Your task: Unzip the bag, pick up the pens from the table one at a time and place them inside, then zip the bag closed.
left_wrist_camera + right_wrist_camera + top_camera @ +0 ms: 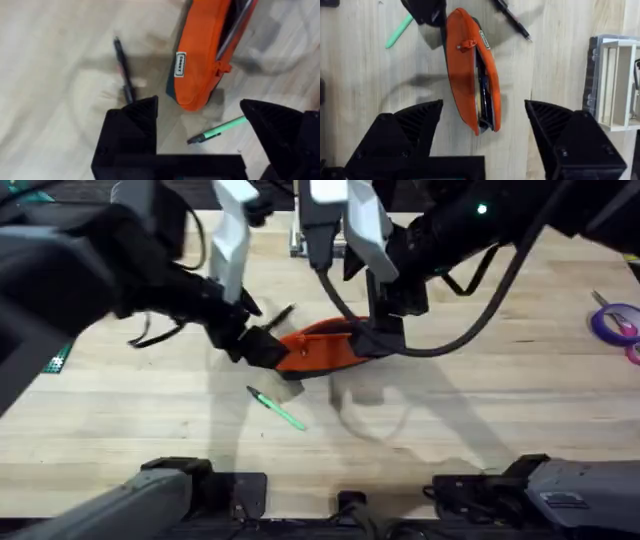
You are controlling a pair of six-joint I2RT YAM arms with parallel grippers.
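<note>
Two thin stick pens are lying unpacked on the light wooden butcher-block table (120,420), the bright green one (277,409) toward its near edge and the black one (281,313) beyond the unzipped orange fabric pouch (322,350) sitting mid-table, both black grippers, left (200,122) and right (482,125), hovering spread and empty beside it, purple-handled scissors (615,323) lying clear by the right edge.
</note>
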